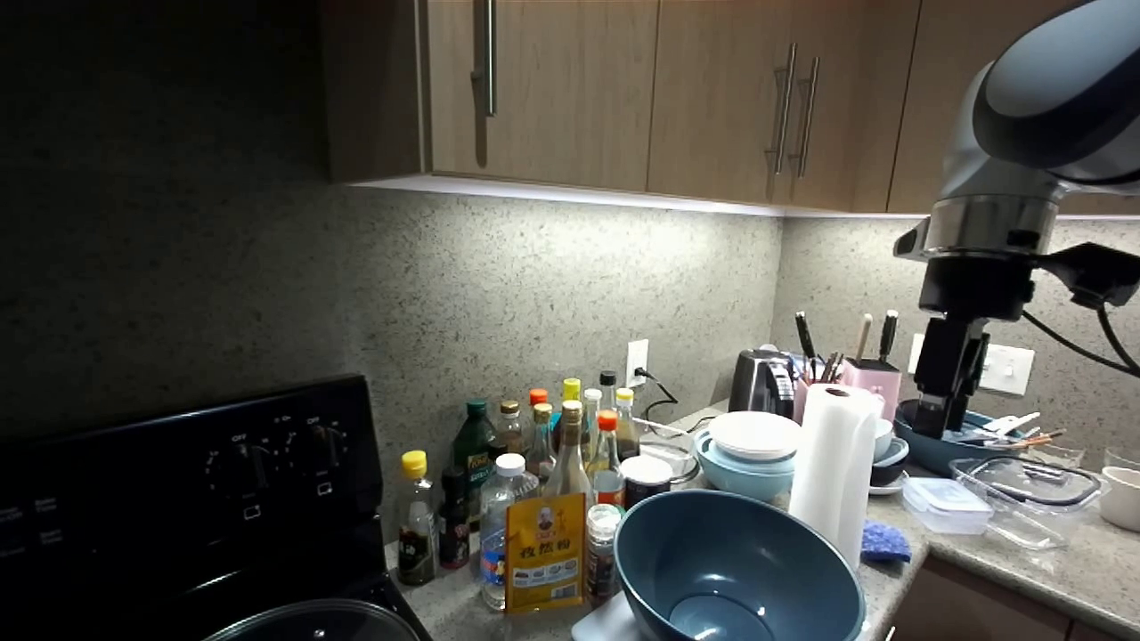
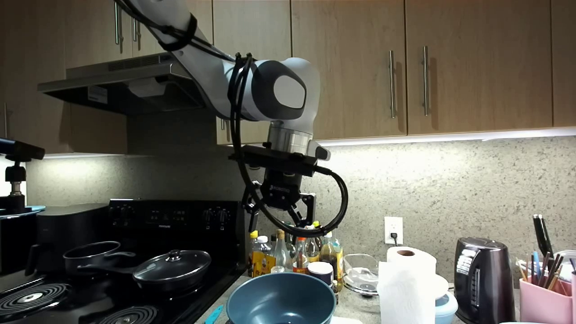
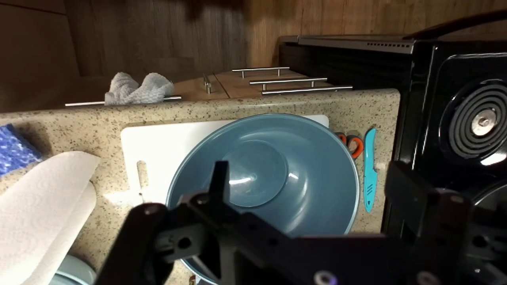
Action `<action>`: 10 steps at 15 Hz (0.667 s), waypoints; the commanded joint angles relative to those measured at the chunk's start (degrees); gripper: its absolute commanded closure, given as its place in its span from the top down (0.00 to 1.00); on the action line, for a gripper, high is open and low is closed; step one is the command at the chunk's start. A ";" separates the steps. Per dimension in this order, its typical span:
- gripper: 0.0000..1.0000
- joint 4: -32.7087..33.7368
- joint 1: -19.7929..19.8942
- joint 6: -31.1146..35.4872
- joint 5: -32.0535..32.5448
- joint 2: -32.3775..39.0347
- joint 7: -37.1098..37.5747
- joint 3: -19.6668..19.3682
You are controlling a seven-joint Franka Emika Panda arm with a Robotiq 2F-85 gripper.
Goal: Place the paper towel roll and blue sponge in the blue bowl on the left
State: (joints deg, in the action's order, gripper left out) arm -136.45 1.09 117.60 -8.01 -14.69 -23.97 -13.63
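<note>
The blue bowl point(image 1: 739, 570) is large, round and glossy inside; it also shows in an exterior view point(image 2: 281, 297) and the wrist view point(image 3: 317, 174). Nothing shows inside it. The white paper towel roll point(image 1: 833, 472) stands upright beside it, also seen in an exterior view point(image 2: 405, 288) and at the left of the wrist view point(image 3: 43, 213). The blue sponge point(image 1: 883, 541) lies on the counter beside the roll; it shows in the wrist view point(image 3: 16, 150). My gripper point(image 2: 281, 220) is open, fingers wide apart and empty, above the bowl in the wrist view point(image 3: 311, 168).
A white cutting board point(image 3: 162, 146) lies under the bowl. A turquoise knife point(image 3: 370, 174) and orange-handled scissors point(image 3: 357, 146) lie between bowl and stove point(image 3: 487, 51). Several bottles point(image 1: 570, 454) and a yellow packet point(image 1: 545, 552) stand behind. Stacked pale bowls point(image 1: 753, 463) and a kettle point(image 2: 483, 279) are near the roll.
</note>
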 commanded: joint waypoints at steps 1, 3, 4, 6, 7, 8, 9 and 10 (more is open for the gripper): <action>1.00 0.27 4.11 1.43 -0.27 1.27 1.80 -0.90; 1.00 0.58 6.07 1.61 0.00 2.19 1.80 -2.01; 1.00 1.24 7.07 1.43 0.42 3.41 1.50 -2.65; 1.00 2.80 8.55 0.73 1.51 6.13 1.91 -3.32; 1.00 3.69 9.06 0.62 1.80 7.46 1.66 -3.53; 1.00 4.90 9.44 0.24 2.02 9.19 1.36 -3.66; 1.00 5.99 9.79 -0.10 2.05 10.56 1.26 -3.67; 1.00 7.48 10.03 -0.57 2.10 12.16 1.10 -3.55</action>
State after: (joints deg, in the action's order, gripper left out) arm -133.36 10.13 117.96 -7.07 -7.81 -23.33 -17.76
